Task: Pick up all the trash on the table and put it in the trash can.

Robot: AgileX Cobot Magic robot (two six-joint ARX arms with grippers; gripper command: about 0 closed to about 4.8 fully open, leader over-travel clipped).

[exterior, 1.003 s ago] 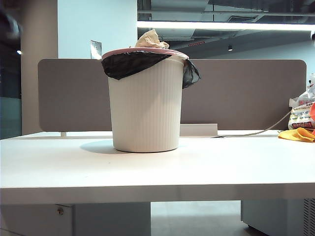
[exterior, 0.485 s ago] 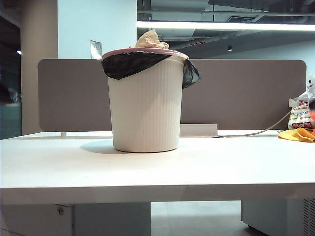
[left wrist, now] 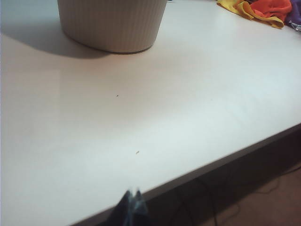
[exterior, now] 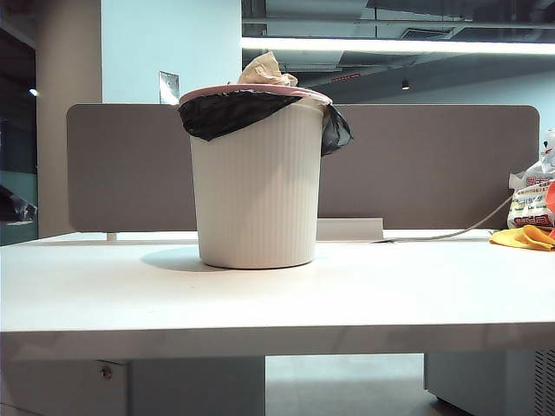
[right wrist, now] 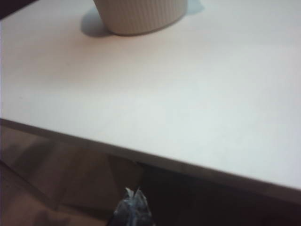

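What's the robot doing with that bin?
Nothing is being handled. Crumpled tan paper pokes out of the trash can on the white table, with no trash visible on the tabletop. The left end effector and right end effector, both shut and empty, hang at the table's front edge.

A grey-brown partition panel (exterior: pixel 434 165) runs across behind the bench. Beyond it stands a pale blue wall (exterior: pixel 169 48) bearing a small plaque (exterior: pixel 168 87). A long strip light (exterior: pixel 390 44) glows under the dark open ceiling (exterior: pixel 416 17), and brown floor (right wrist: pixel 42 179) shows below.
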